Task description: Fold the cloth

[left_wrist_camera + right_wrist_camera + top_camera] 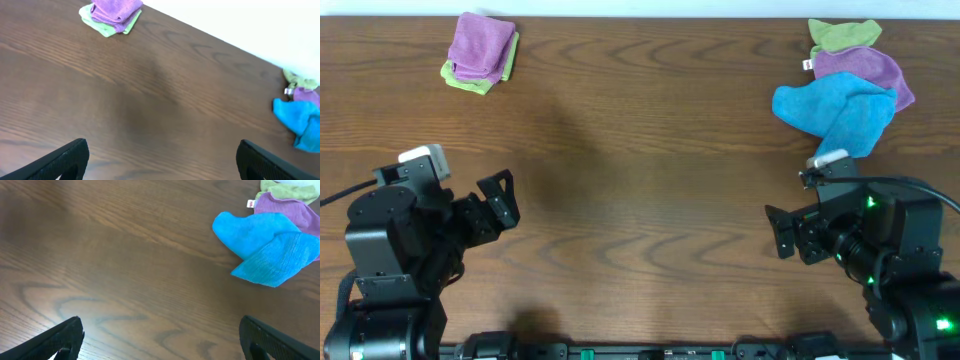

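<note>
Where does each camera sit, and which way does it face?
Overhead: above the table, looking straight down; the left gripper and right gripper show near the bottom edge.
Left wrist: low on the left arm, facing the table's far edge; its open fingers fill the bottom corners.
Right wrist: low on the right arm, facing the blue cloth and tagged purple cloth; its open fingers show likewise.
Shared: both wrist views catch the blue cloth and tagged purple cloth.

place: robotics lab bench | cues: wood-grain table [640, 200], left arm [390, 250], right arm [885, 250]
</note>
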Controlling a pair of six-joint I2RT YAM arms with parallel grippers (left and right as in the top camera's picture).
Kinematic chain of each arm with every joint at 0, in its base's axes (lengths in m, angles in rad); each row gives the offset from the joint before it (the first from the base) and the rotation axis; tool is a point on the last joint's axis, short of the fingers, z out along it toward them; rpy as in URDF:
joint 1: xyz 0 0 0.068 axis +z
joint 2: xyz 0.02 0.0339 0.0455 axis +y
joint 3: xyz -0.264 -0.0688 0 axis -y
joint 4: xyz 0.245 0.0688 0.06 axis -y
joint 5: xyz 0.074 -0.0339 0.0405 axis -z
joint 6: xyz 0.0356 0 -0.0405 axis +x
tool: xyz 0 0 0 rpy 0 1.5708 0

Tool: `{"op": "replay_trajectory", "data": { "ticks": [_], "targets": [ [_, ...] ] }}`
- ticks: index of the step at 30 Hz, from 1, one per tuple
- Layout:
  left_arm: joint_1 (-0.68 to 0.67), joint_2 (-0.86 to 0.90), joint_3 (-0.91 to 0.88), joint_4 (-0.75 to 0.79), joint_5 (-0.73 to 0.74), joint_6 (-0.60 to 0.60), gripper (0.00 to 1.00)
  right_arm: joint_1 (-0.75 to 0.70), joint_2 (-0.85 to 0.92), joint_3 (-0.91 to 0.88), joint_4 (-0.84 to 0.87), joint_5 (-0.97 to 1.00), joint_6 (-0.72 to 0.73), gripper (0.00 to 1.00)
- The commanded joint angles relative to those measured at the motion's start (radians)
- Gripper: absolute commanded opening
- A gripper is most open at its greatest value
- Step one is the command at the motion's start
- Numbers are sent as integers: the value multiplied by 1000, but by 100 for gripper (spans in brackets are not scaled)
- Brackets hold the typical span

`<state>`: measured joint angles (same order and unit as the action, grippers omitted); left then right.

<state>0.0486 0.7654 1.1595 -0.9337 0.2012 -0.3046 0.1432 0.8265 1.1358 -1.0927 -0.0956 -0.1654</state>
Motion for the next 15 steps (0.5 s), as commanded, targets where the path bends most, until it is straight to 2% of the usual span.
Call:
{"op": "replay_trajectory", "data": {
  "ticks": [1, 9, 15],
  "targets": [
    [-5, -2, 1, 2, -17, -52, 95, -5, -2, -6, -3, 10, 11, 99],
    [-5, -2, 1, -44, -47, -50, 95, -5, -2, -6, -3, 10, 11, 99],
    [-3, -2, 1, -100, -190, -32, 95, -5, -2, -6, -3, 10, 11, 99]
  ]
}}
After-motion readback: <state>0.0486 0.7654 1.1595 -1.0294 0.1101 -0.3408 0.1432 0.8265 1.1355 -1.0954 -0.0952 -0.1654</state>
